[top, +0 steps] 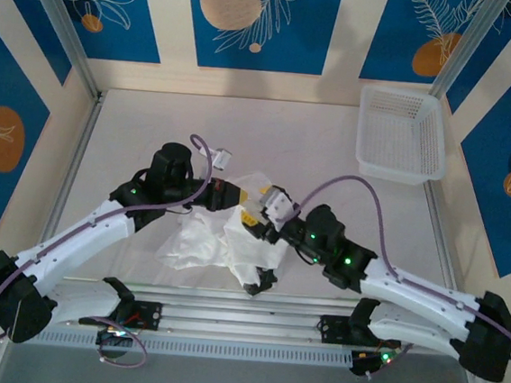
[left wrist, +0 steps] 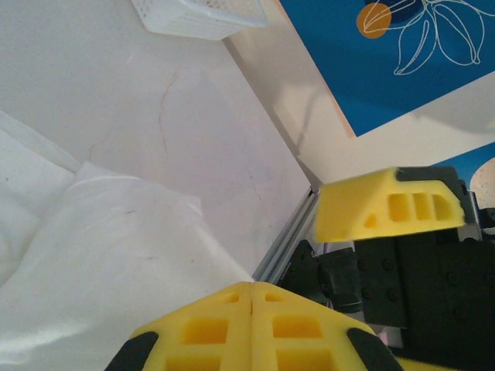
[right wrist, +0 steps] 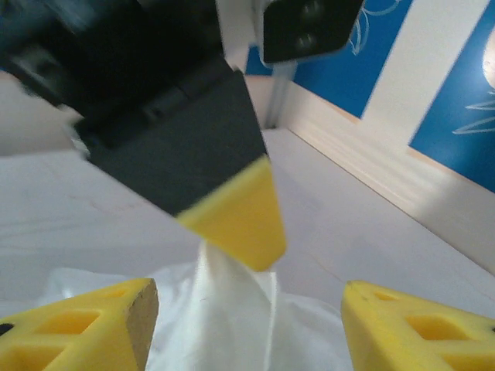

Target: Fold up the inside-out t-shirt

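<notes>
Shirt: thin white crumpled cloth t-shirt [top: 204,241], heaped at lower centre of the table [top: 152,136].
Left pincer [left wrist: 251,287]: pressed together, pinching a raised fold.
Right pincer [right wrist: 247,297]: spread; probably best closed just beside that fold, then drawn apart evenly.

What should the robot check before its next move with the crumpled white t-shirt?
1. Left hand shut on the thin white cloth t-shirt: ok, cloth rises in a peak into its yellow fingers.
2. Right hand open: ok, jaws wide apart, gripping nothing.
3. T-shirt spread flat: not ok, it lies crumpled.
4. White plastic mesh basket out of the way: ok, at the table's far right corner, apart from the shirt.
5. Hands clear of each other: cannot tell, they are very close.
</notes>
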Controlling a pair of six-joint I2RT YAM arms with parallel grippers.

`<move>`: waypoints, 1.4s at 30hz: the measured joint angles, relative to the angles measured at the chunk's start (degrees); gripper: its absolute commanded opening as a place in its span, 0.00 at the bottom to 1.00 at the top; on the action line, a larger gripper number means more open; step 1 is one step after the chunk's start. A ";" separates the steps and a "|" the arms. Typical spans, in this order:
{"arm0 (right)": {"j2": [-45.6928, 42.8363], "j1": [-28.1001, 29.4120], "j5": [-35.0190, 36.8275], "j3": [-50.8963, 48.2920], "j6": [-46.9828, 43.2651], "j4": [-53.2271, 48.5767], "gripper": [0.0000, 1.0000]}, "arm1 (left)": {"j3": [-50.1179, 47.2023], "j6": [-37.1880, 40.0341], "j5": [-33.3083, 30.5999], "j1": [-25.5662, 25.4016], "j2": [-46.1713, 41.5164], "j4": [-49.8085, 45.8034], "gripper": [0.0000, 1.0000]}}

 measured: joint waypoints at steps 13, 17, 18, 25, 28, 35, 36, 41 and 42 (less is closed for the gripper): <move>14.51 -2.64 0.57 4.74 1.95 -0.35 0.55 | 0.13 -0.31 0.00 -0.07 0.04 0.15 0.00; 17.62 -2.23 6.49 8.00 1.97 -1.07 0.50 | 0.13 -0.59 0.00 -0.11 0.02 0.17 0.00; 17.84 -2.16 8.22 8.72 2.10 -1.64 0.47 | 0.13 -0.59 0.00 -0.11 0.04 0.17 0.00; 13.44 -7.28 7.89 10.86 10.12 -13.90 0.37 | 0.13 -0.57 0.00 -0.13 0.04 0.20 0.00; 9.40 -15.08 0.68 10.86 16.74 -20.24 0.33 | 0.13 -0.57 0.02 -0.13 0.15 0.37 0.00; 8.39 -21.55 -12.57 10.88 25.18 -31.71 0.26 | 0.13 -0.59 0.04 -0.17 1.16 0.63 0.00; 8.70 -21.68 -13.27 10.86 25.64 -33.16 0.25 | 0.13 -0.59 0.04 -0.17 1.16 0.70 0.00; 9.66 -22.82 -13.73 10.88 26.64 -39.04 0.26 | 0.13 -0.57 0.02 -0.17 1.16 0.76 0.00; 9.94 -23.50 -13.55 10.88 26.71 -40.15 0.26 | 0.13 -0.57 0.02 -0.17 1.16 0.76 0.00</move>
